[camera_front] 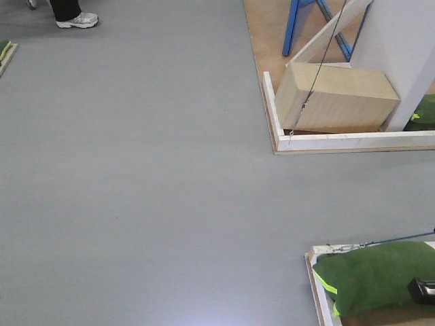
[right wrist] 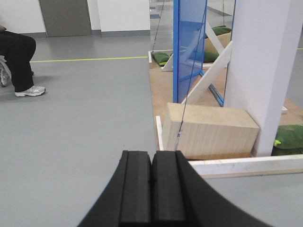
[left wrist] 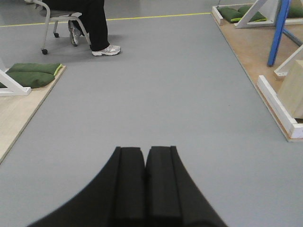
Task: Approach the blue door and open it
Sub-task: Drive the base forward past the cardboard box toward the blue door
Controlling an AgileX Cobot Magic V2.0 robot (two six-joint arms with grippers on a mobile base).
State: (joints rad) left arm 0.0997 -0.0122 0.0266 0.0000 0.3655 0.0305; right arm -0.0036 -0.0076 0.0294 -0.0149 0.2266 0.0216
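Blue door (right wrist: 189, 42) ahead-right, not reached.
Approach wide of wooden box (right wrist: 210, 130); L gripper (left wrist: 145, 153) & R gripper (right wrist: 152, 156) closed, empty.

Grey floor (camera_front: 136, 176) filled most of the frame, with one shoe (camera_front: 78, 20) at the top left edge. At upper right, a wooden block (camera_front: 336, 98) lay inside the corner of a white kerb (camera_front: 274, 112), beside a white post (camera_front: 401, 54). The foot of the blue door (camera_front: 293, 27) and a slanted white brace (camera_front: 326, 37) stood behind it. At lower right, a green bag (camera_front: 374, 278) lay within a second kerb (camera_front: 314, 285).
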